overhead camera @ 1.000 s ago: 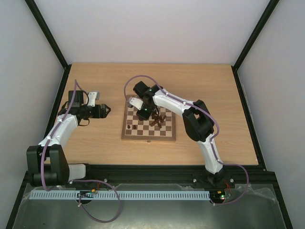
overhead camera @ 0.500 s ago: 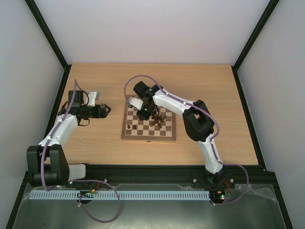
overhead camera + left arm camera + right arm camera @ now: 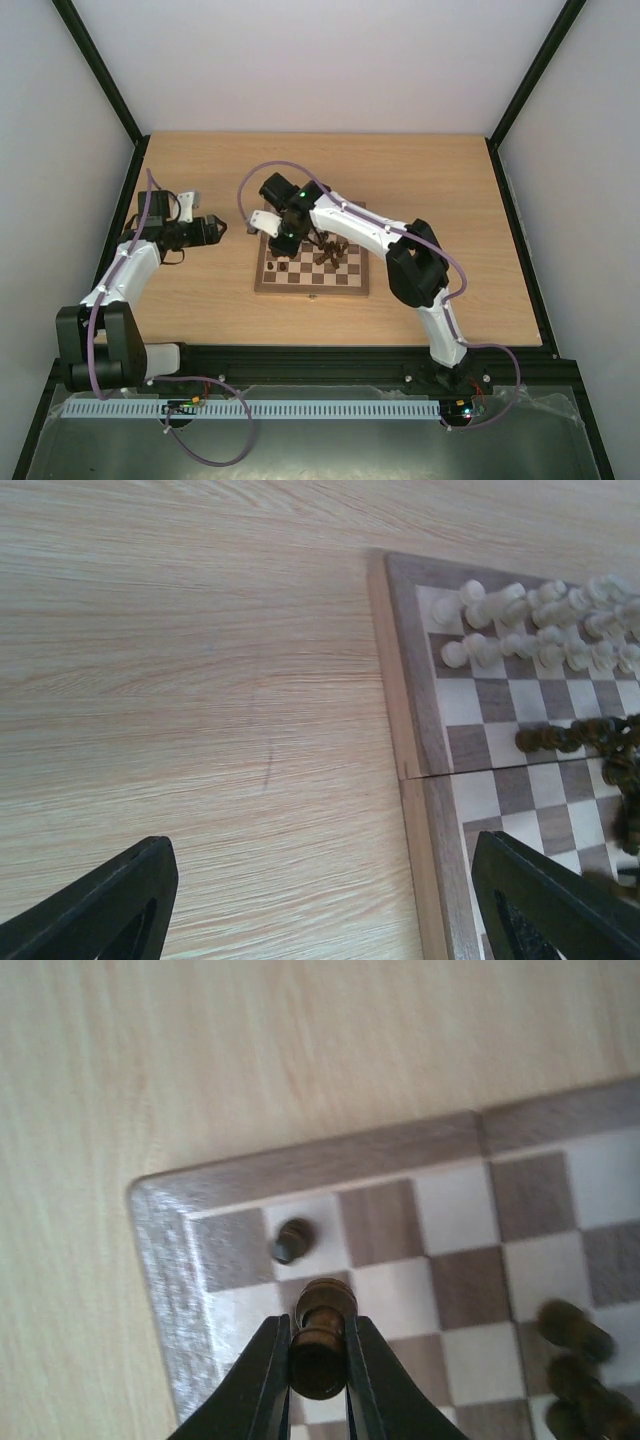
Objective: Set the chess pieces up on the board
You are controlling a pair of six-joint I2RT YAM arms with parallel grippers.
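The board [image 3: 310,290] lies mid-table, and its left border [image 3: 410,770] shows in the left wrist view. Two rows of cream chess pieces [image 3: 540,630] stand along its far side, and a bunch of dark ones [image 3: 328,252] sits near the middle. My right gripper [image 3: 318,1335] is shut on a dark piece [image 3: 320,1360] and holds it over the board's corner [image 3: 170,1250]. Another dark piece [image 3: 291,1240] stands on a light square close by. My left gripper [image 3: 320,910] is open over bare table left of the board, nothing between its fingers [image 3: 100,910].
More dark pieces [image 3: 570,1360] crowd the lower right of the right wrist view. Black frame posts and grey walls close in the table on three sides. The right arm [image 3: 360,222] reaches across the board from the right.
The right gripper has closed on a dark piece and moved left toward the board's near-left corner. The left wrist has turned slightly and stays beside the board.
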